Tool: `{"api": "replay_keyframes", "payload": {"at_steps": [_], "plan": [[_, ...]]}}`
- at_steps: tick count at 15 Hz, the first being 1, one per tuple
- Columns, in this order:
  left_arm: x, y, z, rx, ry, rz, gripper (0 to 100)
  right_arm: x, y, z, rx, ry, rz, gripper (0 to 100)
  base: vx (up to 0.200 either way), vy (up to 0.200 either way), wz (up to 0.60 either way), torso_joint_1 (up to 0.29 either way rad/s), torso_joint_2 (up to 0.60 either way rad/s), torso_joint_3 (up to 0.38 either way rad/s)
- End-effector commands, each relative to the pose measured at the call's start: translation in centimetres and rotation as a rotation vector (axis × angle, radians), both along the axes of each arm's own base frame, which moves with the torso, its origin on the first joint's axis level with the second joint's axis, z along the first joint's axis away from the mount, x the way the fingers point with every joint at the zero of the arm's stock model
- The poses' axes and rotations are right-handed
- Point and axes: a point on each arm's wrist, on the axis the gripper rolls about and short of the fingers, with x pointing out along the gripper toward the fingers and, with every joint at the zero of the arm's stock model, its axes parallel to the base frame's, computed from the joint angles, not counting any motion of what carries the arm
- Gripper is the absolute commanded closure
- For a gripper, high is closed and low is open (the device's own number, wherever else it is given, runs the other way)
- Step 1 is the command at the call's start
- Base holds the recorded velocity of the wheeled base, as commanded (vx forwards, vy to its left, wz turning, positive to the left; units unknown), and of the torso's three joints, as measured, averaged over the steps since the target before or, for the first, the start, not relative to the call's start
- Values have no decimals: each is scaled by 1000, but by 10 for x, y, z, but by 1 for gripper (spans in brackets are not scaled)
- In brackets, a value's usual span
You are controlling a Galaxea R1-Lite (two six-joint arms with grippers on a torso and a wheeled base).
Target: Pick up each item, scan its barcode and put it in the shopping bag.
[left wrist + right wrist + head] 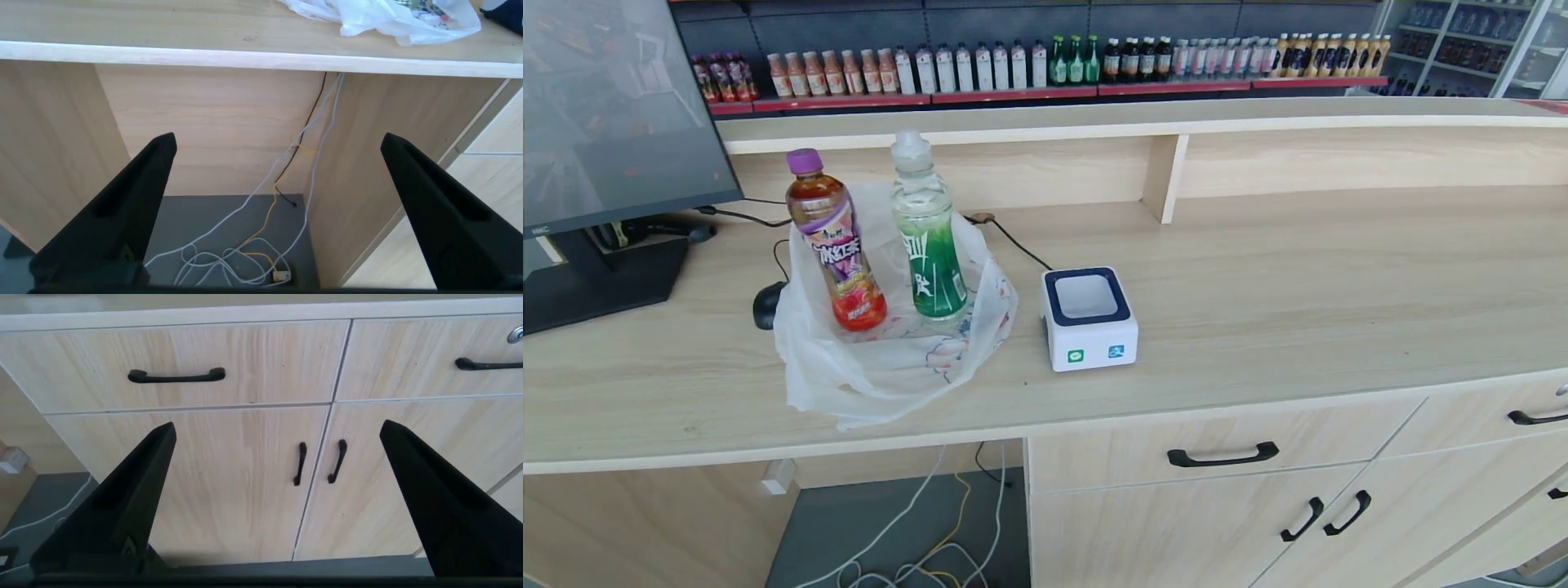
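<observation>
I see the white shopping bag (849, 384) lying open on the counter (1298, 269), its plastic slumped low around two bottles that stand upright in it. The purple-capped bottle (837, 245) of reddish drink is on the robot's left, and the green bottle (927, 237) with a clear cap is just beside it. The white scanner (1089, 318), with its dark-rimmed window facing up, sits near the bag on the robot's right but doesn't touch it. A black mouse (766, 305) peeks out at the bag's other side, with the monitor (613, 106) beyond.

My left gripper (278, 212) hangs below the counter's edge, released and holding nothing, facing loose cables (245, 245). My right gripper (278, 506) is also spread wide and bare, facing the cabinet doors (245, 482).
</observation>
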Motion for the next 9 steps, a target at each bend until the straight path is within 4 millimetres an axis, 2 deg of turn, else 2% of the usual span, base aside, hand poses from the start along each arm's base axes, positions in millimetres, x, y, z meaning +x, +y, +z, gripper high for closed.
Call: {"api": "replay_keyframes", "payload": {"at_steps": [1, 6, 9], "plan": [[0, 0, 0, -1, -1, 0, 0, 0, 0, 0, -1, 1, 1, 0, 0, -200, 0, 2, 7, 2], [0, 0, 0, -1, 1, 2, 0, 0, 0, 0, -1, 1, 1, 0, 0, -200, 0, 1, 2, 2], [0, 0, 0, -1, -1, 0, 0, 0, 0, 0, -1, 1, 1, 0, 0, 0, 0, 0, 0, 0]]}}
